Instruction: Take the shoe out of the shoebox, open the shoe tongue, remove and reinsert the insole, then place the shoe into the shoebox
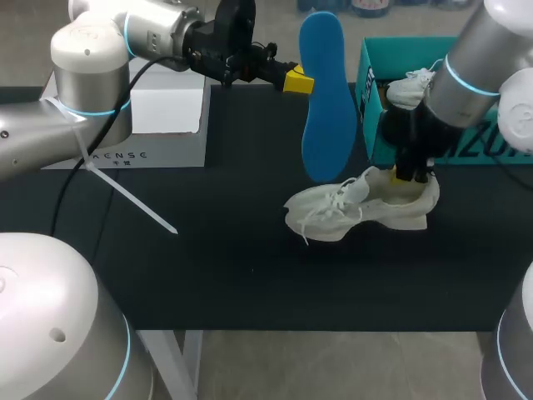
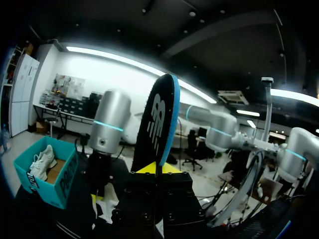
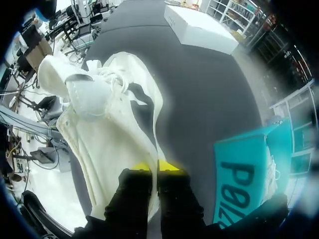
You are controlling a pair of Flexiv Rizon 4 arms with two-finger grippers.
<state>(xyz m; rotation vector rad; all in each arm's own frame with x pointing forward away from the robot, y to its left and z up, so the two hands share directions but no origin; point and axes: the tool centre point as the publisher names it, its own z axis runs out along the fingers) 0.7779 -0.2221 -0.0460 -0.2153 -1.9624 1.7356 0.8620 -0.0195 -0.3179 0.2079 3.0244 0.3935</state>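
At upper centre the left gripper (image 1: 298,81) pinches the blue insole (image 1: 326,100) upright, while mid-right the right gripper (image 1: 405,177) clamps the heel of the white shoe (image 1: 358,208), toe pointing left, below the teal shoebox (image 1: 369,108) holding a second shoe (image 1: 408,86).

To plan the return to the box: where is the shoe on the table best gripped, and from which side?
The heel collar, from above. The shoe stands upright on its sole, opening upward, and that thin rim suits a pinch; the right gripper grips it there.
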